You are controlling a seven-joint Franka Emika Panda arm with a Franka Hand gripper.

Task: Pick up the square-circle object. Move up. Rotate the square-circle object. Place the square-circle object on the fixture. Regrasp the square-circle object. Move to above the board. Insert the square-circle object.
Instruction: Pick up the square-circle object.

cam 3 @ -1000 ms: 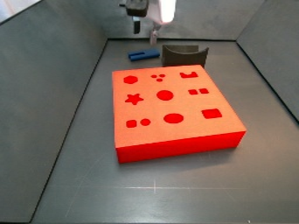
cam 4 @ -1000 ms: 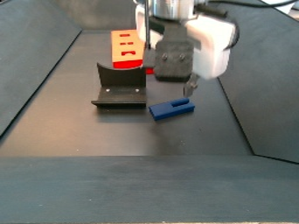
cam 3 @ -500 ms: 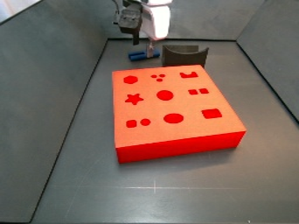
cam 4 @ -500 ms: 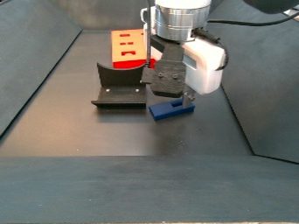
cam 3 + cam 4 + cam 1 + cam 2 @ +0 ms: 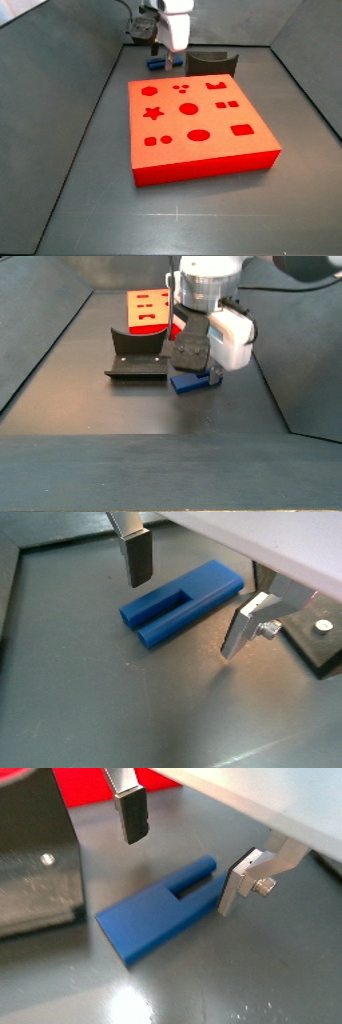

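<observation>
The gripper (image 5: 189,600) stood low, jaws spread astride the square-circle object (image 5: 182,601), floor clear either side; the fixture (image 5: 138,353) stood just beside.

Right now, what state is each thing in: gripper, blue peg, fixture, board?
gripper: open, lowered over the peg, one finger to each side of it, no contact visible.
square-circle object: lying flat on the floor beside the fixture, not gripped.
fixture: upright on the floor, nothing on it.
board: flat on the floor, cutouts unfilled.
</observation>
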